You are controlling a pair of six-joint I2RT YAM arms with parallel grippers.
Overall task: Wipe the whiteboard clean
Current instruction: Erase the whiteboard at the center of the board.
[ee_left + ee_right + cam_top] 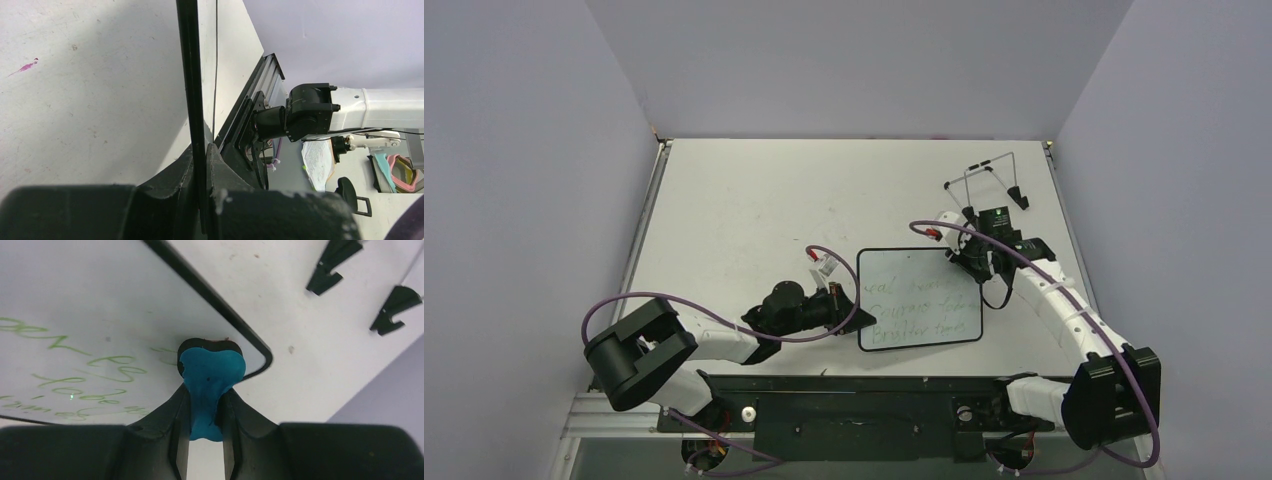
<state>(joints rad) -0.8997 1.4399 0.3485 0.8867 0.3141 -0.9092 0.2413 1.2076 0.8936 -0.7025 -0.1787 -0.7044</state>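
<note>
In the middle of the counter [744,210], a little toward your right arm, lies the whiteboard [919,300]: a small white rectangle with a thin black rim and rounded corners. It carries three lines of green handwriting [921,310], faint from above and only partly readable. From the right wrist the strokes [110,365] look loose and thin, leaving the board [100,300] blank near its corner.

Your left end effector [852,310] is clenched on the board's left edge. In the left wrist view the black rim [189,75] runs straight down between the two fingers [175,175] (the board is seen edge-on there), and the end effector [204,155] has the rim pinched with no gap showing.

Your right end effector [969,268] sits over the board's far right corner. It [206,405] is grasping a blue eraser [212,370] by its narrow waist. The eraser's dark far end meets the white surface just inside the rounded corner, beside the last green marks.

Beyond that corner a wire stand [989,180] rests on the counter, apart from the board; two of its black feet [332,265] show in the right wrist view.
</note>
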